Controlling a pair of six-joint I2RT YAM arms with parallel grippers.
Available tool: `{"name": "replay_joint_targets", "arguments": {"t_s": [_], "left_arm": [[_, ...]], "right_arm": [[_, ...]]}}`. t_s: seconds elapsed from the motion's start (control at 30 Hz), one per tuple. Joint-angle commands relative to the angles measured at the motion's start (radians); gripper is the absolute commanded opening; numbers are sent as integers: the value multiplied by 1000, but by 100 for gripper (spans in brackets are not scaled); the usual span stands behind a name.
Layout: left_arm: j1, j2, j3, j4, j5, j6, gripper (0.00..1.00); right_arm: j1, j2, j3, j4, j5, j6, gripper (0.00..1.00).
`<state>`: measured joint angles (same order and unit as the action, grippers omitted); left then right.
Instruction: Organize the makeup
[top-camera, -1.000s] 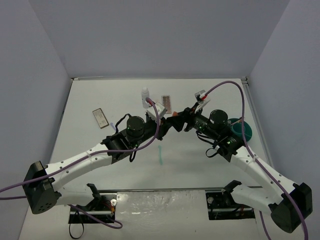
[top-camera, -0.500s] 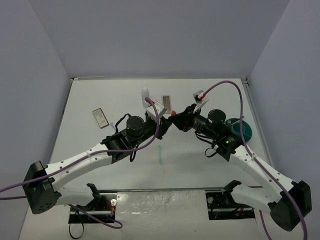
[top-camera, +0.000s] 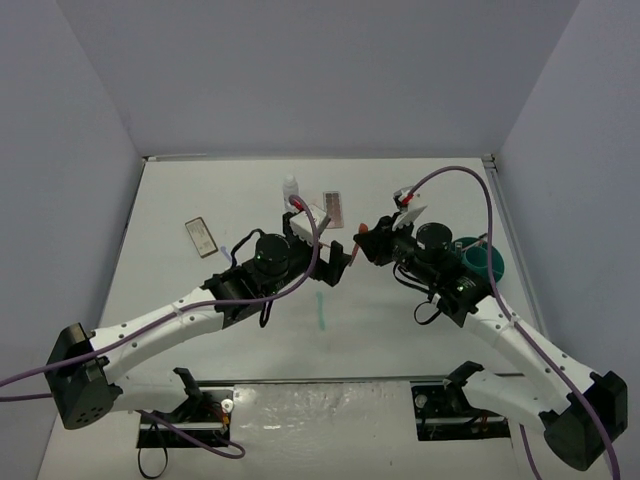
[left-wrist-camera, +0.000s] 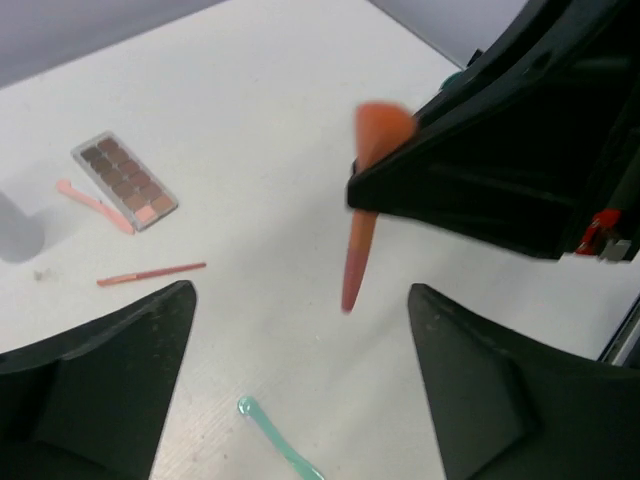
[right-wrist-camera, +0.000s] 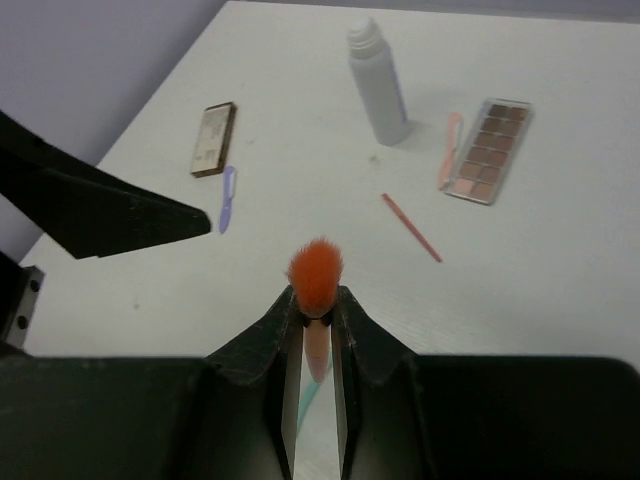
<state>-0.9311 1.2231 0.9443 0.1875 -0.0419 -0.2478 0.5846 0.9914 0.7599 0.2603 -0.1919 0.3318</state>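
Note:
A makeup brush (right-wrist-camera: 316, 275) with orange bristles and a pink handle sits pinched between the shut jaws of my right gripper (right-wrist-camera: 318, 300), above the table's middle (top-camera: 357, 243). In the left wrist view the brush (left-wrist-camera: 360, 250) hangs handle-down from the right gripper (left-wrist-camera: 470, 170). My left gripper (left-wrist-camera: 300, 340) stands wide open just left of it (top-camera: 335, 262), holding nothing. On the table lie a brown-pink palette (right-wrist-camera: 487, 150), a whitish bottle (right-wrist-camera: 377, 85), a second palette (right-wrist-camera: 213, 138), a pink stick (right-wrist-camera: 452, 148), a thin brown stick (right-wrist-camera: 410, 227), a purple stick (right-wrist-camera: 227, 195) and a teal stick (left-wrist-camera: 280, 445).
A round teal tub (top-camera: 482, 258) sits at the right, beside the right arm's forearm. The table's walls rise close on the left, back and right. The two grippers face each other, tips a short gap apart.
The right gripper shut on the brush, then the left gripper opened and let it go. The right gripper has drawn slightly right with the brush.

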Motion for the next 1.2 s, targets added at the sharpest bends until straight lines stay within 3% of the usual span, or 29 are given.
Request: {"name": "replay_joint_targets", "arguments": {"t_s": [0.0, 0.13, 0.3, 0.5, 0.77, 1.17], "left_arm": [[50, -46, 37, -52, -65, -59, 93], [115, -67, 55, -167, -72, -97, 97], [245, -95, 132, -445, -49, -130, 97], [386, -128, 206, -703, -11, -119, 97], [449, -227, 101, -689, 9, -50, 97], [563, -237, 72, -686, 98, -78, 97]], "right_arm": [[-78, -73, 65, -41, 201, -68, 0], [-214, -106, 65, -77, 249, -71, 0], [-345, -113, 70, -110, 355, -95, 0], [-529, -73, 76, -90, 360, -93, 0], [-731, 0, 66, -26, 321, -80, 0], [-785, 99, -8, 90, 237, -42, 0]]}}
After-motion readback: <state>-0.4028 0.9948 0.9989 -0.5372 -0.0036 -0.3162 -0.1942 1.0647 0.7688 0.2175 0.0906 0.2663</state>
